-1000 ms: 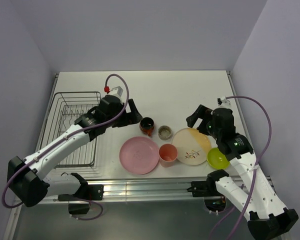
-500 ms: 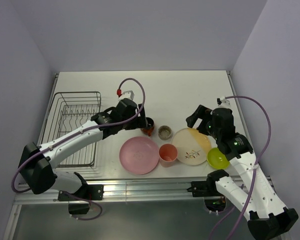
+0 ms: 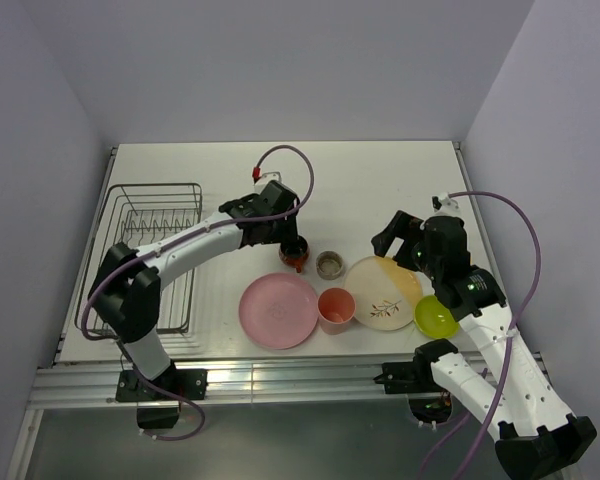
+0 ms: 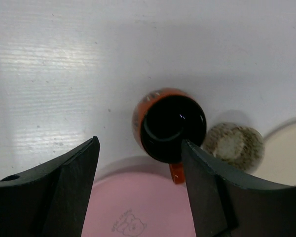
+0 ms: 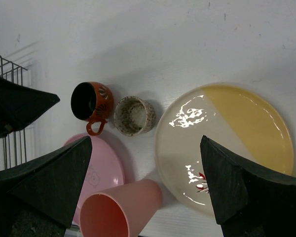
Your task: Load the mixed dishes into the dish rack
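Note:
The dark red-orange mug [image 3: 294, 254] [image 4: 170, 126] stands upright on the white table, its handle toward the pink plate [image 3: 278, 310] [image 4: 138, 202]. My left gripper [image 3: 285, 236] [image 4: 139, 143] hovers over the mug, open, with the near part of the mug between its fingertips. The small grey-tan cup [image 3: 330, 264] [image 5: 133, 115] stands just right of the mug. The salmon-pink cup [image 3: 335, 307] [image 5: 118, 210], the cream-and-orange plate [image 3: 382, 291] [image 5: 227, 143] and the lime-green bowl [image 3: 435, 316] lie along the front. My right gripper [image 3: 388, 236] [image 5: 145, 140] hangs open above the cream-and-orange plate. The dish rack [image 3: 150, 255] holds nothing.
The dish rack stands at the table's left edge, and its wires [image 5: 5, 74] show at the left of the right wrist view. The pink plate's rim lies close to the mug's handle. Grey walls close in the back and both sides.
My left arm has come down over the mug, and its jaws have narrowed a little. The right arm and the dishes have not moved.

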You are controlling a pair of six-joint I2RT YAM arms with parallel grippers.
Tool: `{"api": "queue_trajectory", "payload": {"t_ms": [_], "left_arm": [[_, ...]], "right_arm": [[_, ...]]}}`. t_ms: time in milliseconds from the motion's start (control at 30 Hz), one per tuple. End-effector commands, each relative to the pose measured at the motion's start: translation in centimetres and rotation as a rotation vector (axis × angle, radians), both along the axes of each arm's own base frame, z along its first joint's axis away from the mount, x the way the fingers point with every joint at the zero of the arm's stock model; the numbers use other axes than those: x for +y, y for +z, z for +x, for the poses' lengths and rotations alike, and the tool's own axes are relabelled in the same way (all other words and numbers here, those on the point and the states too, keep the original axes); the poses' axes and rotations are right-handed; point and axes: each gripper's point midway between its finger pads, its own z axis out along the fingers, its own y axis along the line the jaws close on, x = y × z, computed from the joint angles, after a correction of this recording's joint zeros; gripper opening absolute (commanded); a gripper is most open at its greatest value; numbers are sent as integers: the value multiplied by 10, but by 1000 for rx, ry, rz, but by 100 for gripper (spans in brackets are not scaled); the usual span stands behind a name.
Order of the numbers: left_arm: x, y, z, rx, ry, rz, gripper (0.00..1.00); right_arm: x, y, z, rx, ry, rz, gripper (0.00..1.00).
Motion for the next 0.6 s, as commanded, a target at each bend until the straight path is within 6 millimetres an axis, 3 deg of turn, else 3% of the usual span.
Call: {"api": "queue_trajectory", "payload": {"t_ms": [0,133,367,567], "left_arm": [[5,7,19,-8,6,6,72],[4,-1,25,10,3,21,65],[-1,-39,22,88,-21,42,61],[-3,-55,19,114,-31,50,56]], "right_arm": [[-3,13,1,-35,-2,-12,98],[-6,14,0,-40,-13,-18,98],[-3,9,-1,-31,-6,-2,98],[-4,9,-2,-34,-9,-2,98]]}}
